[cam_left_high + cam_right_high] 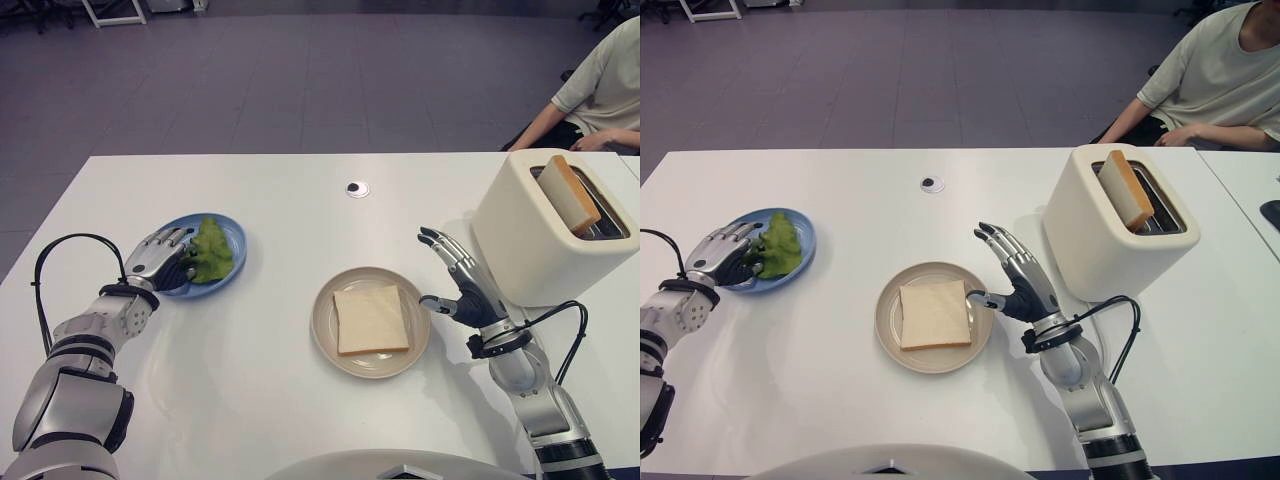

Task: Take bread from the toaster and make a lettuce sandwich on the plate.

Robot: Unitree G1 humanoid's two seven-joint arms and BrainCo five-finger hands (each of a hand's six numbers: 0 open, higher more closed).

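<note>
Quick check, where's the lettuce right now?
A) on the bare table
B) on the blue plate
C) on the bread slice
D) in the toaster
B: the lettuce lies on the blue plate at the left hand, and the bread slice on the beige plate is bare.

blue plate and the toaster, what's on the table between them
The beige plate holding one bread slice, and the right hand open beside the toaster, seen in both eye views.

Likely a lab or office room, with a white worktable (250,380) and wide grey tiled floor (300,80) beyond
</note>
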